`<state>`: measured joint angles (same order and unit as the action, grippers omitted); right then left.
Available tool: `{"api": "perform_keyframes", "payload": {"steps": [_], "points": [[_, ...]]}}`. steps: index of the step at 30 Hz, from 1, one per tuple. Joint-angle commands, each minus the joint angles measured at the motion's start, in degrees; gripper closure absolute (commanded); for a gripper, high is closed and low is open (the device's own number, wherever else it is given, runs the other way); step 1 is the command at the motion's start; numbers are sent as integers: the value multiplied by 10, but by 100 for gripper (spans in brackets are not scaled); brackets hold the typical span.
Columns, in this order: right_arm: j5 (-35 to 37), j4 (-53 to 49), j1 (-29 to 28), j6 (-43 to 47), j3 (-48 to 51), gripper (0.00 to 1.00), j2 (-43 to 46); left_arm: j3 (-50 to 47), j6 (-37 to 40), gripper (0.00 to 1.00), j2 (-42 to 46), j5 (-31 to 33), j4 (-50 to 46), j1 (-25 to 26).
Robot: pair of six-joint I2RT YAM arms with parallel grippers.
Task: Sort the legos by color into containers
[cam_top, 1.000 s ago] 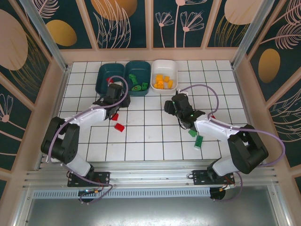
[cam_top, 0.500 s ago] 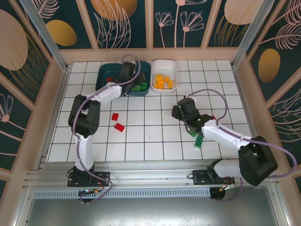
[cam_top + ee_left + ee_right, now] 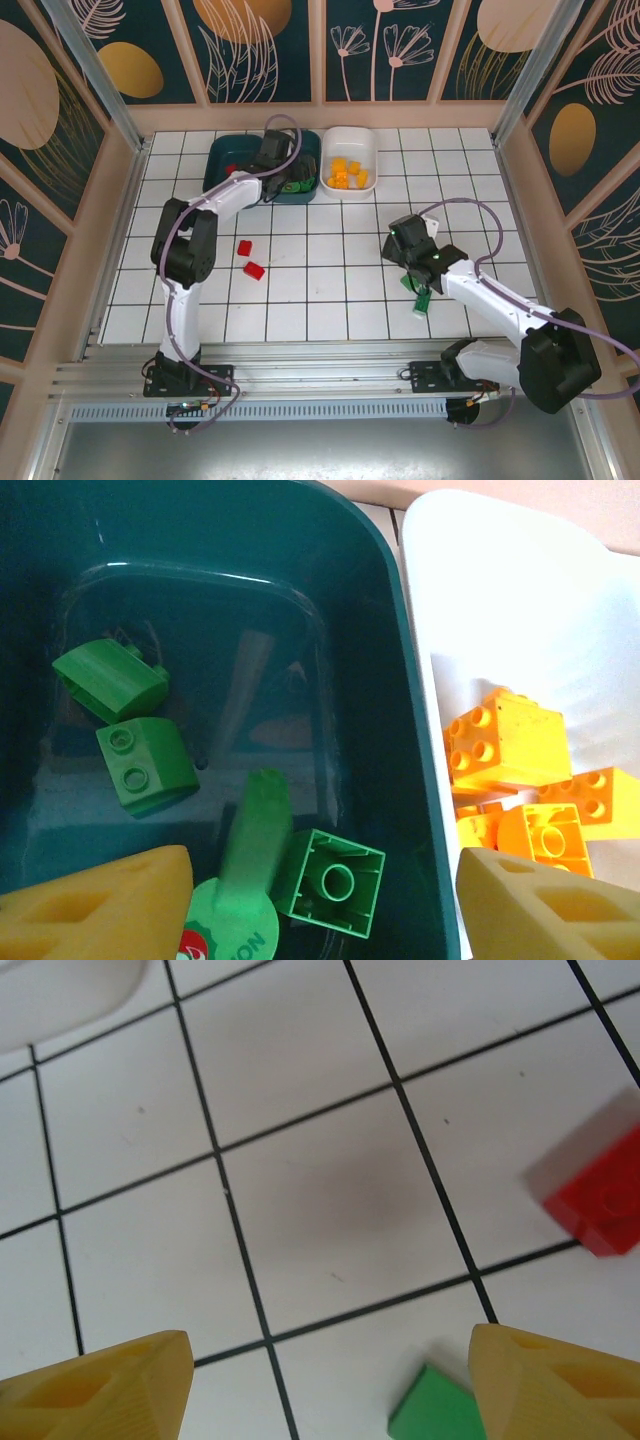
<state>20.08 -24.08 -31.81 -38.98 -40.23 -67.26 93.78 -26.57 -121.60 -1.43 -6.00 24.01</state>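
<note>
Green legos (image 3: pixel 140 765): in dark teal tub (image 3: pixel 380 630) under left gripper (image 3: pixel 320 905) — jaws spread.
Orange legos (image 3: pixel 505 740): white tub (image 3: pixel 520 600), to its right.
Right gripper (image 3: pixel 330 1385): spread (holding nothing); green brick (image 3: pixel 430 1415) beside its right fingertip, red brick (image 3: pixel 590 1200) ahead-right.

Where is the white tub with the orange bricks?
In the top view, the white tub sits at the far side of the table, immediately right of a teal tub.

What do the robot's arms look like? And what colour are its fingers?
Both arms have white tube-shaped links with chunky black joints. The left arm and right arm each carry a looping lilac cable. The fingers are yellow-orange wedges with triangular hollows.
</note>
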Motion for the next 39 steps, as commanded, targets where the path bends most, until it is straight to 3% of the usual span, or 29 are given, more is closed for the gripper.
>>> {"api": "perform_keyframes", "payload": {"steps": [1,9,13,20,31,39], "points": [[8,-53,18,-47,5,25,4,-47,1,27,88,-32,29,-1],[-34,-54,23,-64,45,25,-33,-327,-108,24,250,-136,229,-1],[-85,-6,22,-27,59,30,-54,-399,-125,23,276,-160,255,0],[-114,35,8,-5,56,32,-89,-420,-123,23,296,-155,252,0],[-240,107,-43,-41,20,34,-77,-421,-125,23,301,-159,243,0],[-146,50,-32,28,-1,34,-78,-441,-127,23,318,-159,244,0]]}}
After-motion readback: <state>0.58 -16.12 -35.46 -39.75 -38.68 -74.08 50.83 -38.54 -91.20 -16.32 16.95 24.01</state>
